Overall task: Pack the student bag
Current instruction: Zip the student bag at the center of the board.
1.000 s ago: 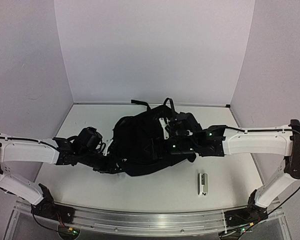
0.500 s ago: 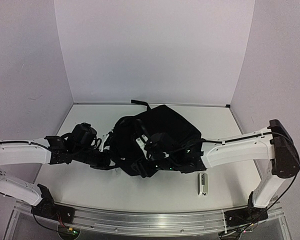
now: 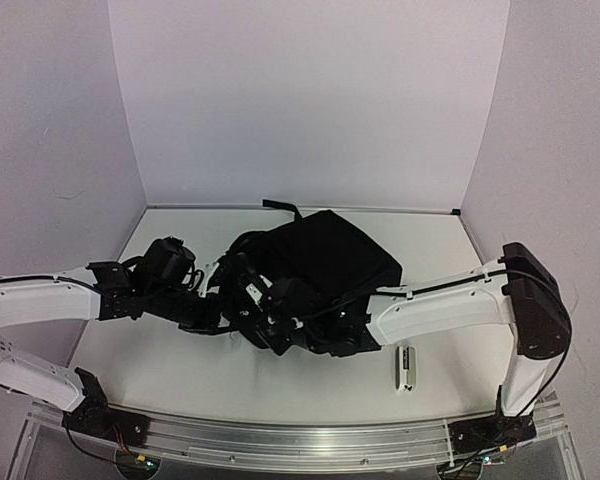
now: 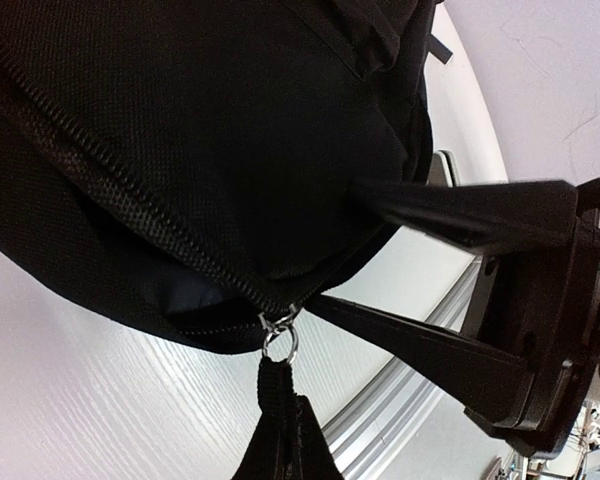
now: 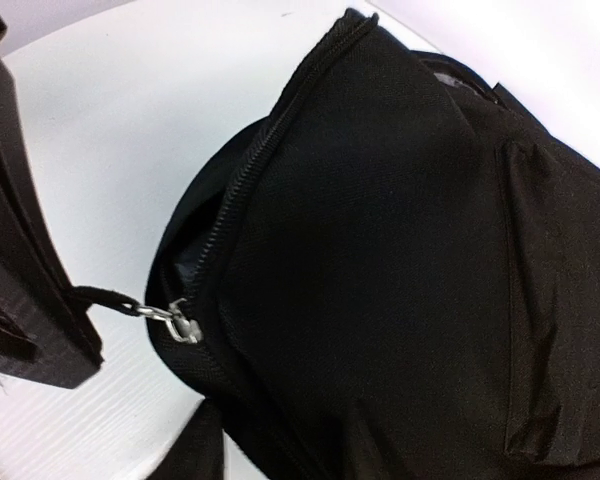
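**Item 1: student bag** [image 3: 325,262]. Black fabric, laid flat at the middle of the table [image 3: 160,370]. 1 strap end is seen projecting at the far edge. A zip line [image 4: 130,192] is run along the bag's near-left side and ends at a metal ring [image 4: 280,343]. A black zipper pull [image 4: 278,385] is attached to the ring. In the right wrist view a narrow gap is seen beside the zip, close to the slider.

**Item 2: left gripper** [image 4: 280,400]. Placed just outside the bag's near-left corner. The jaws are brought together and clamped on the zipper pull, which is drawn taut away from the bag.

**Item 3: right gripper** [image 4: 342,247]. Its arm is laid across the bag's near edge from the right. The gripper is found at the same near-left corner, just beside the left gripper. Its 2 fingers [image 4: 450,210] are held apart, 1 set against the bag's side and the other reaching toward the ring. The bag's corner is bracketed between them. Whether the fabric is pinched cannot be told.

**Item 4: small white-and-black object** [image 3: 407,367]. Laid on the table to the near right of the bag, apart from it. Not identified.
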Controlling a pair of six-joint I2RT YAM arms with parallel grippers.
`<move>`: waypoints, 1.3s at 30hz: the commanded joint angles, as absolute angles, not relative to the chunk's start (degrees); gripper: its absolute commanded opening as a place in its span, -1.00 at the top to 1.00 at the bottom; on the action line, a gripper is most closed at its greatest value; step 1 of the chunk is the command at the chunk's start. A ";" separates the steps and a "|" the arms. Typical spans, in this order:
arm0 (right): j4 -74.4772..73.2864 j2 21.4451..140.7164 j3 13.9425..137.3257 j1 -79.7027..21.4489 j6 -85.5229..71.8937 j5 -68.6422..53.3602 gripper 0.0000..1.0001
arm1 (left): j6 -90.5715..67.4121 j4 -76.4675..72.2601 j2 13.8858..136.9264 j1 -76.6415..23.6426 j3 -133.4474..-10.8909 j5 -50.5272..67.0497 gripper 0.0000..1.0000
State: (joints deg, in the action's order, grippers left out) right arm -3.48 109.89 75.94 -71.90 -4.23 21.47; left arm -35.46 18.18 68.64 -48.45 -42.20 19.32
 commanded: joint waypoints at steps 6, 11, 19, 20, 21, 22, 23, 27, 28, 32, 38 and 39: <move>-0.53 109.24 73.46 -71.98 -3.51 26.39 0.99 | -33.30 25.34 69.74 -48.04 -50.78 15.13 0.99; -0.54 105.63 69.62 -72.00 -5.25 26.80 1.00 | -33.13 31.23 71.64 -43.89 -55.10 11.48 1.00; -4.21 99.19 63.80 -72.27 -10.29 25.82 1.00 | -31.32 35.61 72.25 -35.56 -58.45 8.73 1.00; -4.86 98.65 63.26 -72.32 -10.90 25.56 1.00 | -30.87 36.22 72.63 -35.01 -58.96 7.89 1.00; -5.37 98.21 62.74 -72.42 -11.49 25.24 1.00 | -30.37 36.39 72.99 -34.40 -59.30 7.39 1.00; -5.94 97.73 62.31 -72.55 -11.99 24.93 1.00 | -30.00 36.44 73.31 -33.63 -59.70 7.14 1.00; -6.52 97.38 61.99 -72.71 -12.41 24.56 1.00 | -29.58 36.33 73.66 -33.04 -60.15 7.69 1.00; -8.12 96.33 61.27 -73.21 -13.97 23.02 1.00 | -25.25 33.74 74.16 -32.65 -60.75 14.51 1.00; -8.40 96.08 61.06 -73.22 -14.28 22.65 1.00 | -24.55 33.63 73.80 -32.69 -60.61 14.12 1.00; -9.93 94.46 59.55 -73.28 -16.15 20.88 1.00 | -21.83 37.53 73.71 -30.30 -62.29 5.69 1.00; -12.63 90.21 56.26 -73.64 -20.12 19.72 1.00 | -19.49 36.45 77.50 -22.64 -65.04 7.19 0.99; -12.69 89.61 55.70 -73.65 -20.86 19.72 1.00 | -19.44 35.57 78.29 -21.84 -65.26 7.55 1.00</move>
